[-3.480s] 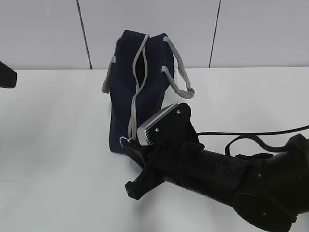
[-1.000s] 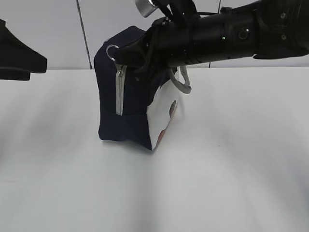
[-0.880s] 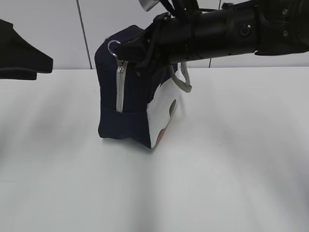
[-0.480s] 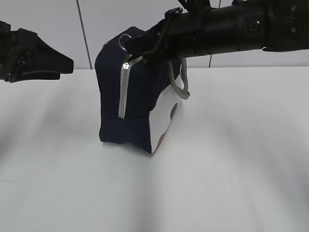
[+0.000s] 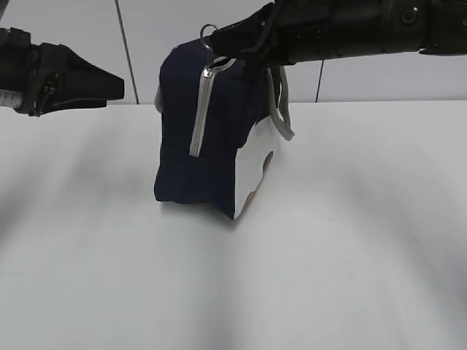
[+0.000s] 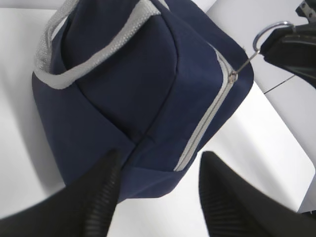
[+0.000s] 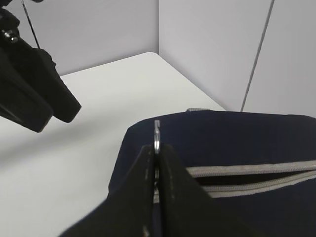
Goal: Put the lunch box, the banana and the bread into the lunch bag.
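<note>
Pulled up by its zipper ring, near end lifted off the white table point(image 5: 350, 240), the navy lunch bag point(image 5: 211, 146) looks soft and floppy: its fabric walls sag and crease, so it will likely give way rather than resist a pull. The right gripper point(image 5: 219, 45) reaches in from about 2 o'clock in the exterior view, jaws pressed fully together on the metal pull ring point(image 7: 156, 136) of the grey zipper point(image 5: 198, 117), which runs down the bag's near end and along its top. That ring seems the sensible hold for working the zipper, though it is thin and smooth and could slip from the pads. In the right wrist view the zipper along the top shows a narrow dark gap, so the bag appears partly unzipped there.

The left gripper point(image 6: 158, 197) hangs at about 9 o'clock of the bag, well apart from it in the exterior view, jaws spread roughly halfway with nothing between them. Bracing the bag's lower corner or a grey webbing handle point(image 6: 94, 54) would probably steady it, since a light empty-looking bag lifts when tugged.

No lunch box, banana or bread shows in any view.
</note>
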`<state>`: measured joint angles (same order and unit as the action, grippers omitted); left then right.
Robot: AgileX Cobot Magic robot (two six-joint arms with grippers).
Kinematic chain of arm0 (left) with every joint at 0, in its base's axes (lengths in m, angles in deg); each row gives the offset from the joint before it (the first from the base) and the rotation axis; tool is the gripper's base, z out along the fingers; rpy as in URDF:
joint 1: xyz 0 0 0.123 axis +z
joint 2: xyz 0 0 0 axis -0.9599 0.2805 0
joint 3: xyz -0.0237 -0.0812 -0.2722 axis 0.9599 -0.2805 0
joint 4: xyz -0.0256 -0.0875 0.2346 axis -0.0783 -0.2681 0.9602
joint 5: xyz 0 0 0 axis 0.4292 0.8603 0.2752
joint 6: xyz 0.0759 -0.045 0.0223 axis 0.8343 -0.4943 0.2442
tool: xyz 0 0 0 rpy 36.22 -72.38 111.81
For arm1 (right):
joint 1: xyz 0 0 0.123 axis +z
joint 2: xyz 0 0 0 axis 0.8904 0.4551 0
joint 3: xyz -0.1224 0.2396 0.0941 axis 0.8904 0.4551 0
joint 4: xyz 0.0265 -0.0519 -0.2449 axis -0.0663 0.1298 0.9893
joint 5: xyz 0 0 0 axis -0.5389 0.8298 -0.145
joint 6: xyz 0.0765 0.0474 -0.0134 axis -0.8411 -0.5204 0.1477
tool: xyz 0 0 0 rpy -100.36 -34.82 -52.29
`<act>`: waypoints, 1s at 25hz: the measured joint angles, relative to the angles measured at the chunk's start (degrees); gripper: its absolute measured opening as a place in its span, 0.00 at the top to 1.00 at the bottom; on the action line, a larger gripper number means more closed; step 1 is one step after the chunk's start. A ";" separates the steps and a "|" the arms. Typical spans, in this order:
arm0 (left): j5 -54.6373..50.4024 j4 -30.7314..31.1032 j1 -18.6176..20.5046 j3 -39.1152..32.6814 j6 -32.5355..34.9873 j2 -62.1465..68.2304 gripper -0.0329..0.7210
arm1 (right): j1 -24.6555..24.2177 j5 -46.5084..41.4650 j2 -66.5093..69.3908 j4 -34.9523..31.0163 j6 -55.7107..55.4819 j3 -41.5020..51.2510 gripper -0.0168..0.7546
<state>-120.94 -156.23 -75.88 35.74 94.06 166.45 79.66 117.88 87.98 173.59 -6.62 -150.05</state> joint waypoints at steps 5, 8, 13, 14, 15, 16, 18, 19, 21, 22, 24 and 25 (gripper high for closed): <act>0.02 -5.22 0.00 0.00 3.17 1.82 0.47 | -0.22 3.29 0.66 0.00 -1.93 -0.19 1.00; -1.90 -6.86 0.00 0.00 5.70 3.34 0.47 | -0.22 4.55 1.08 0.95 -3.54 -0.19 1.00; -5.16 -10.72 0.00 0.00 13.06 6.24 0.47 | -0.22 5.48 1.08 1.70 -4.74 -0.19 1.00; -6.06 -11.58 0.00 0.00 15.23 6.96 0.47 | -0.22 5.46 1.08 1.97 -4.89 -0.19 1.00; -6.86 -12.50 0.00 0.00 16.96 7.47 0.47 | -0.22 5.50 1.08 2.22 -5.19 -0.19 1.00; -7.46 -13.31 0.00 0.00 18.83 8.00 0.47 | -0.22 5.60 1.08 2.32 -5.44 -0.19 1.00; -7.73 -14.68 0.00 0.00 22.22 8.66 0.47 | -0.22 5.73 1.08 2.48 -5.56 -0.19 1.00; -7.88 -15.46 0.00 0.00 23.35 8.80 0.47 | -0.22 5.73 1.08 2.59 -5.56 -0.19 1.00; -7.88 -16.43 0.00 0.00 25.70 9.03 0.47 | -0.22 5.73 1.08 2.57 -5.65 -0.19 1.00; -7.88 -16.68 0.00 0.00 26.52 9.10 0.47 | -0.22 5.73 1.08 2.57 -5.65 -0.19 1.00; -7.88 -17.05 0.00 0.00 27.44 9.26 0.47 | -0.22 5.73 1.08 2.66 -5.68 -0.19 1.00; -8.00 -17.12 0.00 0.00 27.69 9.42 0.47 | -0.22 5.73 1.08 2.66 -5.68 -0.19 1.00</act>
<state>-128.94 -173.35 -75.88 35.74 121.75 175.87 79.44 123.61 89.07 176.25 -12.30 -150.25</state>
